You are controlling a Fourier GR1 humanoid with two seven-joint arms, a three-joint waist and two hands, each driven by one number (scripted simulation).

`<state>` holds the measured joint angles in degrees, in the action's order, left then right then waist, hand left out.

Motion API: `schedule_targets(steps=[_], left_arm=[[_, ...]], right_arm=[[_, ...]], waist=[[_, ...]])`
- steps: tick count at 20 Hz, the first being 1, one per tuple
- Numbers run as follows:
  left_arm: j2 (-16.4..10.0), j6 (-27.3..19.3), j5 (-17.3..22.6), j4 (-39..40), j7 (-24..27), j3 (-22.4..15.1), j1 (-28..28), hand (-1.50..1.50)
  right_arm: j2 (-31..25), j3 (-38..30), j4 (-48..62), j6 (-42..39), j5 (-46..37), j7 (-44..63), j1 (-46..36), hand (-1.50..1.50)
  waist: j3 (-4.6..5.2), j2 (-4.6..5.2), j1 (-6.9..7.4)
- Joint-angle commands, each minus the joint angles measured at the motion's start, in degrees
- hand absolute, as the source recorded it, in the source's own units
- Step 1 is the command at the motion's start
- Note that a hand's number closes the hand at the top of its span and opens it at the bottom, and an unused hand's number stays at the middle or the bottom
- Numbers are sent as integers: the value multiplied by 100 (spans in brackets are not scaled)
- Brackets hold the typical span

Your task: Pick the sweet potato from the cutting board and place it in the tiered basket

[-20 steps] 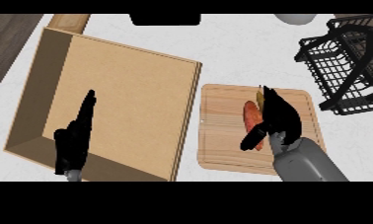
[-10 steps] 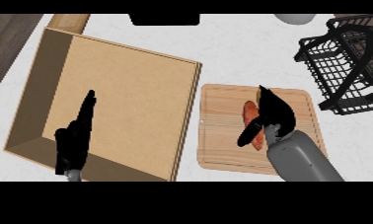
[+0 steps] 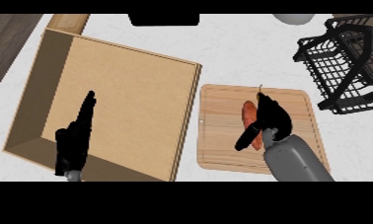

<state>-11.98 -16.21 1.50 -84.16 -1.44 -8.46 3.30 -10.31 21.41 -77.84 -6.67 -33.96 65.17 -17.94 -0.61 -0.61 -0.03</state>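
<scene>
Lying lengthwise on the cutting board (image 3: 218, 156), the sweet potato (image 3: 249, 111) sits at about four o'clock in the head view, its orange length running from twelve towards six; the right hand (image 3: 271, 115) covers its three o'clock side, fingers curled down over it and the thumb crossing its lower part towards seven o'clock, but the hand is still open, not yet closed around the sweet potato. The grey right forearm (image 3: 295, 161) comes in from five o'clock, over the board's lower right corner; the board lies flat on the white counter (image 3: 241, 50), just beside the three o'clock wall of a large shallow wooden box (image 3: 131, 85). The left hand (image 3: 73, 141) shows at eight o'clock over the box's floor, flat and relaxed, fingers straight and pointing to twelve, holding nothing. The black wire tiered basket (image 3: 342, 70) stands at two o'clock, apart from the board; a dark object (image 3: 164, 19) sits at twelve by the counter's far edge, and a pale grey round thing (image 3: 295, 18) at one o'clock.
</scene>
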Motion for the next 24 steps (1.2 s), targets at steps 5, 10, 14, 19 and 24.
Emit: schedule_targets(steps=[5, 10, 14, 19, 24], left_arm=[[191, 169, 31, 258, -56, -87, 184, 0], [241, 20, -130, -180, -399, -154, 342, 0], [339, 38, -193, 525, -131, 35, -203, 0], [260, 181, -60, 447, -203, 192, -136, 0], [267, 9, -123, 190, -91, 189, 414, 0]], right_arm=[[231, -250, 907, 120, -347, 30, -196, 150], [373, -81, 838, 0, -610, -285, -120, 150], [-12, -242, 1143, -82, -925, -840, -413, 150], [70, -338, 462, 691, -1491, -273, 26, 150], [-618, -1623, 27, 1406, -1610, 409, 815, 150]], waist=[[62, 74, 55], [59, 62, 55], [62, 74, 20], [65, 55, -52], [76, -12, -409]])
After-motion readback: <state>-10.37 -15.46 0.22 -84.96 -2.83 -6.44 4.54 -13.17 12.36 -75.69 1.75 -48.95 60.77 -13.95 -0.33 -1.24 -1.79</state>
